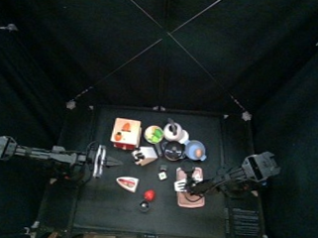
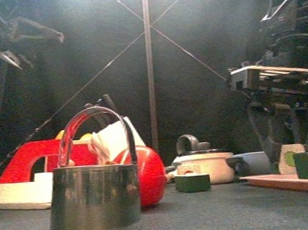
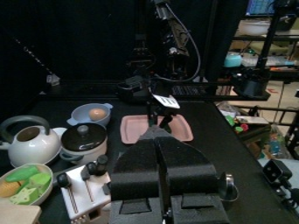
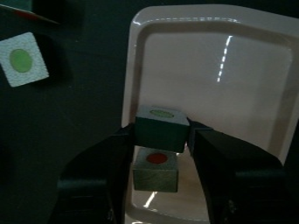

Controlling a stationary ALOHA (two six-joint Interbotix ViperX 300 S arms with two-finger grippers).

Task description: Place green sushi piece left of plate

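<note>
On the pink plate (image 4: 233, 79) stands the green sushi piece (image 4: 160, 131), a small block with green sides and a pale top. It is gripped between the two jaws of my right gripper (image 4: 163, 133). Just in front of it on the plate is a similar piece with a red centre (image 4: 155, 162). From above, the right gripper (image 1: 188, 182) hangs over the plate (image 1: 198, 197) at the table's front right. My left gripper (image 3: 163, 131) is shut and empty, resting at the left side (image 1: 105, 160).
A white piece with a green centre (image 4: 24, 59) lies on the table beside the plate. At the back stand a white kettle (image 1: 174, 130), a blue bowl (image 1: 196, 149), a black pot (image 1: 173, 151) and an orange board (image 1: 124, 129). A red ball (image 1: 149, 195) and a metal cup (image 2: 96, 197) are near the front.
</note>
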